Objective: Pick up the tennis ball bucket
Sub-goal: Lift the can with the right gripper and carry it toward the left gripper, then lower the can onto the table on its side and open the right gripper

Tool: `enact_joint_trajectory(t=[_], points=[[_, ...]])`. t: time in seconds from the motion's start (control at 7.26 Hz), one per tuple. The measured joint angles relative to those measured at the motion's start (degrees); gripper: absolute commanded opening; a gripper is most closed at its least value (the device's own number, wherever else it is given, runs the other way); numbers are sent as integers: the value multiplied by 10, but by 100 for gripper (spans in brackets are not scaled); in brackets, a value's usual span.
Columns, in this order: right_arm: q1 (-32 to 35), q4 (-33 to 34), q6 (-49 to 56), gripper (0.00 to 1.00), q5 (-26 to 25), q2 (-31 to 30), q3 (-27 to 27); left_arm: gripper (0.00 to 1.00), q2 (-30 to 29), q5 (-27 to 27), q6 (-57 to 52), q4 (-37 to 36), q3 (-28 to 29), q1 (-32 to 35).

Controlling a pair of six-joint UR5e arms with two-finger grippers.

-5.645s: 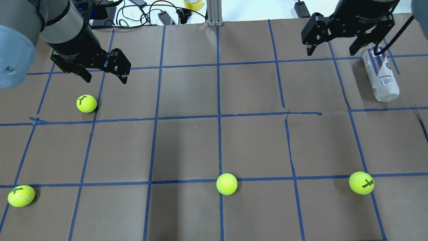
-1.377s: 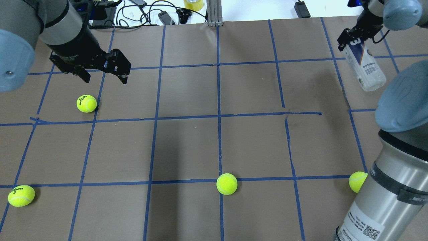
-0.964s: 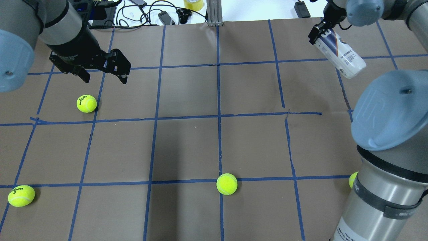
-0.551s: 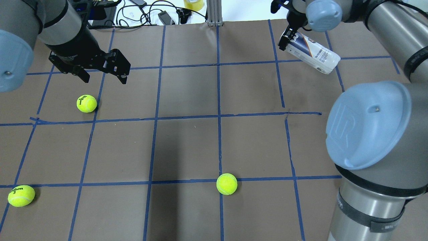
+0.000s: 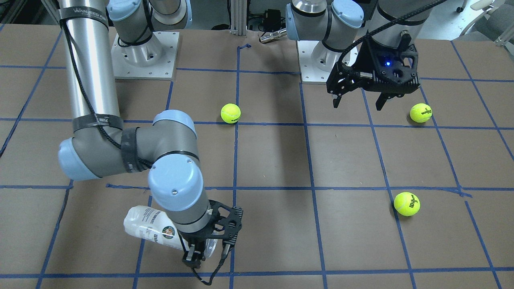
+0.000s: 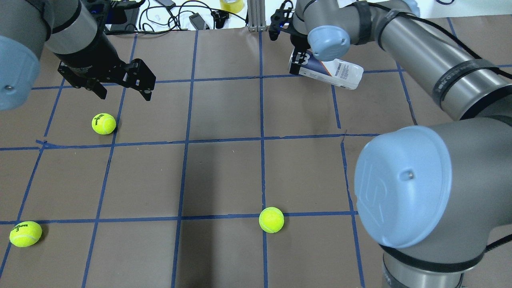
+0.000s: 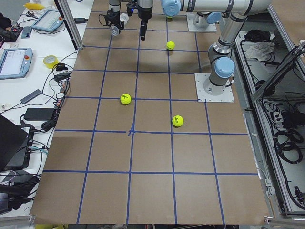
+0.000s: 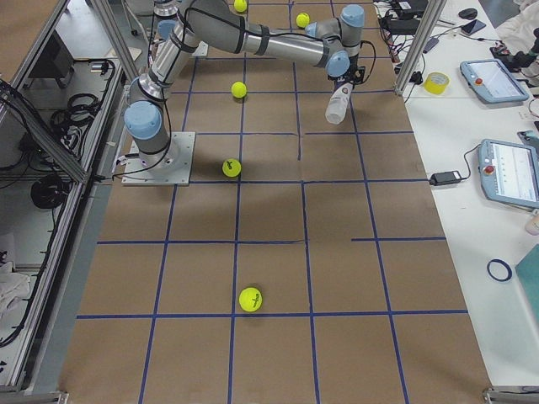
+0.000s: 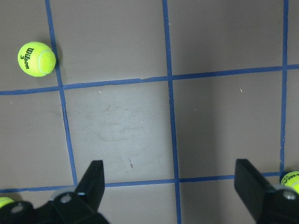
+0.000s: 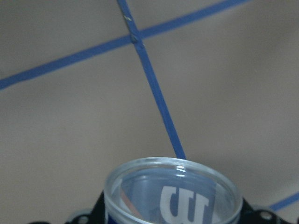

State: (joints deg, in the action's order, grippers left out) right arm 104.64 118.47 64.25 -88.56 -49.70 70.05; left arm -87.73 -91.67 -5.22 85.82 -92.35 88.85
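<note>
The tennis ball bucket point(image 6: 334, 75) is a clear can with a white-and-navy label. It hangs tilted above the far middle of the brown paper table. It also shows in the front view point(image 5: 149, 228) and the right side view point(image 8: 337, 104). My right gripper point(image 6: 298, 63) is shut on its open end, whose rim shows at the bottom of the right wrist view point(image 10: 173, 186). In the front view the right gripper point(image 5: 207, 251) shows at the bucket's mouth. My left gripper point(image 6: 125, 95) is open and empty above the far left, near a tennis ball point(image 6: 103, 123).
Other tennis balls lie at the near left point(image 6: 25, 234) and near middle point(image 6: 271, 219). My right arm's elbow point(image 6: 404, 184) spans the table's right side. Cables and a tape roll point(image 6: 232, 5) lie past the far edge, by a metal post point(image 6: 256, 16).
My right gripper has closed on the bucket, lifted it from the far right and swung it left to the far middle, turning it toward level. The left arm has not moved.
</note>
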Motion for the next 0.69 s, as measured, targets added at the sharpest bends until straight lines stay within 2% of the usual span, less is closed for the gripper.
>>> enact_joint_trajectory(t=[0.55, 0.69], points=[[91, 25, 15, 17, 10, -7, 31, 100, -7, 1, 0, -5, 8, 1], [102, 31, 19, 26, 10, -7, 38, 100, -11, 0, 1, -18, 8, 1]])
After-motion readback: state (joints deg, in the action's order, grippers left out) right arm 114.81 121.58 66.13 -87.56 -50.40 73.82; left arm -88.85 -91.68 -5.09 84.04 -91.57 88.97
